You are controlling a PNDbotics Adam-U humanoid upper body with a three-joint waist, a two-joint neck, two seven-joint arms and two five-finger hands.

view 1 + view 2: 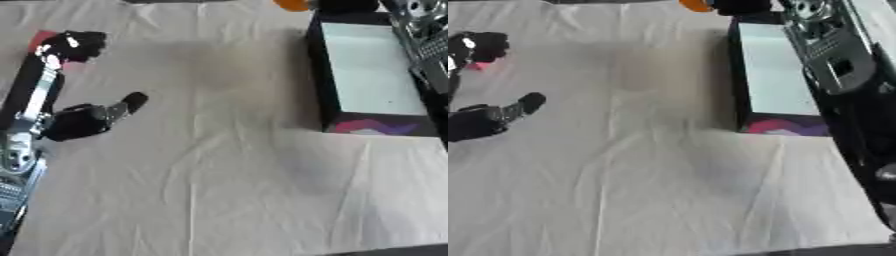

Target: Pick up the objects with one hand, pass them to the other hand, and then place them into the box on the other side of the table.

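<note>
Showing right arm (pixel 833 55) beside box (pixel 773 75).

Wrinkled cream cloth-covered table (pixel 227 190) filling the view, soft creases running toward six o'clock, faint grey shadow near twelve o'clock, dark strip of table edge (pixel 815 250) at five o'clock

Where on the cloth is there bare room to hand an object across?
The wide stretch of cloth between the left hand and the box is bare, down to the near edge. It is crowded at the far left, around the pink item, and along the right arm.
</note>
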